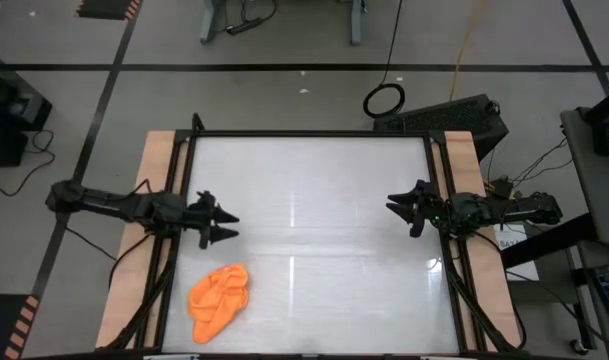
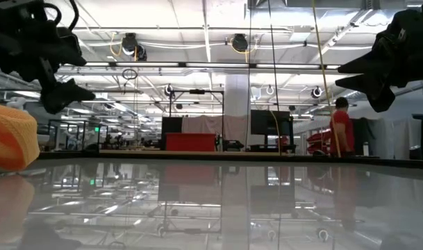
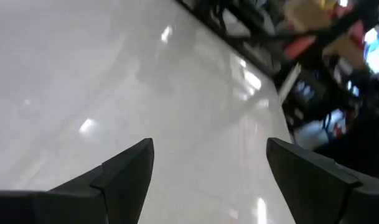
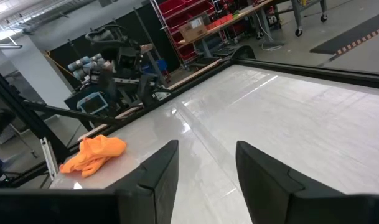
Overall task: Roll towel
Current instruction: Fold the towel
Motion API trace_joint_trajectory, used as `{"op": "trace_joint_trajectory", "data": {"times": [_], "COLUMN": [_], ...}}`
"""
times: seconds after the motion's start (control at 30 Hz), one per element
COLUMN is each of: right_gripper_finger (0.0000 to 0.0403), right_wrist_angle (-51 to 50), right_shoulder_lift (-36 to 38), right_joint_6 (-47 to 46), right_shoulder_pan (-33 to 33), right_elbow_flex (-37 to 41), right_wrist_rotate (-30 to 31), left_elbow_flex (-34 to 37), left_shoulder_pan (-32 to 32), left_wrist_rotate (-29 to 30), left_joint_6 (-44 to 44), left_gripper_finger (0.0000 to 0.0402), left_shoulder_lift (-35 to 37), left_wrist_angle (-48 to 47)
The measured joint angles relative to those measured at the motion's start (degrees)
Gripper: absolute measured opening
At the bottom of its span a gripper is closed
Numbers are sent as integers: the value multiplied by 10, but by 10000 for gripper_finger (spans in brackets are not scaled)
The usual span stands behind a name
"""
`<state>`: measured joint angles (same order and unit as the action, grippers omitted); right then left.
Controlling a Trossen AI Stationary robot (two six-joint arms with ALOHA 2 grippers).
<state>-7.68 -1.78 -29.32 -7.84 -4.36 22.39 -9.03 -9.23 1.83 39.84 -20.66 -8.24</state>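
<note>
Towel (image 1: 220, 299) lying crumpled in a loose heap at near-left corner of table (image 1: 314, 210) — bunched, folds overlapping, not spread flat. Bright orange, seen again from right wrist camera (image 4: 93, 154) and at left edge of low view (image 2: 11, 137).

Left gripper (image 1: 227, 225) hovering above tabletop at left side, just far of the towel, not touching it; fingers spread wide, nothing between them, bare table showing in the gap in its wrist view (image 3: 208, 180). Right gripper (image 1: 396, 208) at right side, well apart from towel, raised off the surface; fingers parted, empty (image 4: 206, 177).

Handling, by judgement: light, soft, limp cloth — no stiffness, likely to sag and fold under own weight when lifted. Glossy tabletop probably lets it slide when pushed rather than pinned. Not fragile.

Where to take hold: best at an outer edge or corner of the heap, not the bulky middle; a pinch in the centre would likely gather several layers. Corners not clearly told apart in the crumple. Probably needs flattening before any rolling; task judged barely begun. Left gripper nearest, right one a long reach away.
</note>
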Motion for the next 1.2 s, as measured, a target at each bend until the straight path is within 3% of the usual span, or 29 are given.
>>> {"op": "trace_joint_trajectory", "data": {"times": [0.4, 0.93, 1.2], "right_gripper_finger": [151, 151, 151], "right_wrist_angle": [0, 0, 0], "right_shoulder_lift": [0, 0, 0], "right_joint_6": [0, 0, 0], "right_shoulder_pan": [0, 0, 0], "right_elbow_flex": [0, 0, 0], "right_wrist_rotate": [0, 0, 0], "left_elbow_flex": [-139, -346, -427], "left_shoulder_pan": [-107, -223, -273], "left_wrist_rotate": [-5, 3, 15], "left_joint_6": [-57, -35, 5], "left_gripper_finger": [315, 315, 315], "left_shoulder_lift": [-194, -466, -564], "left_wrist_angle": [-23, -266, -367]}}
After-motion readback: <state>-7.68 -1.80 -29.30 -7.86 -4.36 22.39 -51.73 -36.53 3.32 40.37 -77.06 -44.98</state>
